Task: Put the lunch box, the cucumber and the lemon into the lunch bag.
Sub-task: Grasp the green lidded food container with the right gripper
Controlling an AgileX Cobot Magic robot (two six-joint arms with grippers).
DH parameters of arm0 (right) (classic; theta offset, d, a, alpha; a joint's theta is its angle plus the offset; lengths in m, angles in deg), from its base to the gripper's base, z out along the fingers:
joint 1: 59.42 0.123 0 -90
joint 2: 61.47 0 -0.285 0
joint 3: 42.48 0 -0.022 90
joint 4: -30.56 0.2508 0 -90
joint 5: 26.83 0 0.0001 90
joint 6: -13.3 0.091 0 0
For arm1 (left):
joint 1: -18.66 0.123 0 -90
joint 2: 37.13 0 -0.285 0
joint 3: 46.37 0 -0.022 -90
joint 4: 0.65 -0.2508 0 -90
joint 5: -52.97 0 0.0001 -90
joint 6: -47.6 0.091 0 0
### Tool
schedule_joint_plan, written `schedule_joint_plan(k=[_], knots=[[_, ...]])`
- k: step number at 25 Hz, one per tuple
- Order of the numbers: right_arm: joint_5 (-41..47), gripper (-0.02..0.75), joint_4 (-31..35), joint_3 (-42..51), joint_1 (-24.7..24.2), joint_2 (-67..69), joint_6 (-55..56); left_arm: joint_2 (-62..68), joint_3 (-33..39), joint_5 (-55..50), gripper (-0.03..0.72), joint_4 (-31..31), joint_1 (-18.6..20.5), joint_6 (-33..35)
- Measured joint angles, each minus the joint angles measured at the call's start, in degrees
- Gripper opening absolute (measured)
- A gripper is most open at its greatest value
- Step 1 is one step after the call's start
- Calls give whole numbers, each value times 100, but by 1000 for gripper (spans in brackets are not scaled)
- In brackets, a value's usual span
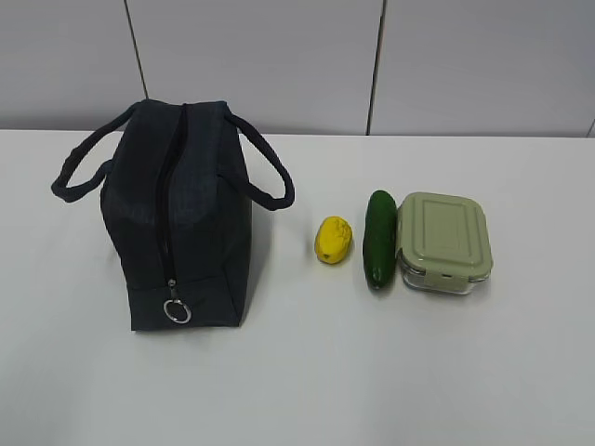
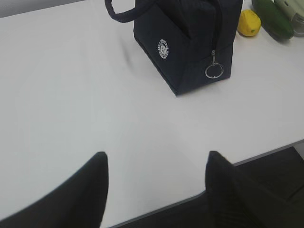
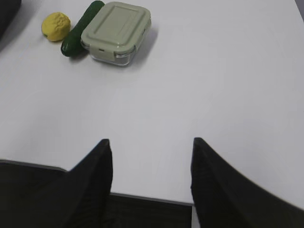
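The navy lunch bag (image 1: 181,218) stands on the left of the white table, its top zipper closed and the metal ring pull (image 1: 177,311) hanging at the near end. To its right lie the yellow lemon (image 1: 333,240), the dark green cucumber (image 1: 379,239) and the glass lunch box (image 1: 443,242) with its sage-green lid, side by side. Neither arm shows in the exterior view. My left gripper (image 2: 155,156) hangs open over the table's near edge, well short of the lunch bag (image 2: 190,38). Open and empty too, my right gripper (image 3: 150,141) is far from the lunch box (image 3: 116,31), the cucumber (image 3: 78,31) and the lemon (image 3: 55,25).
The table's front edge (image 2: 190,195) runs just under both grippers, with dark floor below it. A grey panelled wall (image 1: 372,65) closes the far side. Bare white tabletop lies between the grippers and the objects.
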Motion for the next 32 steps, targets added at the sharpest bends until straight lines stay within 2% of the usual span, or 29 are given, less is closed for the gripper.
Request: schedule_joint_plan(k=[9, 16, 25, 32], knots=[[198, 400, 0, -83, 0, 890, 216, 0, 0, 0, 447, 0, 0, 0], [-360, 400, 15, -83, 0, 1748, 478, 0, 0, 0, 447, 0, 0, 0], [-1096, 400, 789, -106, 0, 3143, 515, 0, 0, 0, 447, 0, 0, 0], [-1350, 400, 1125, -681, 0, 4166, 321, 0, 0, 0, 447, 0, 0, 0]])
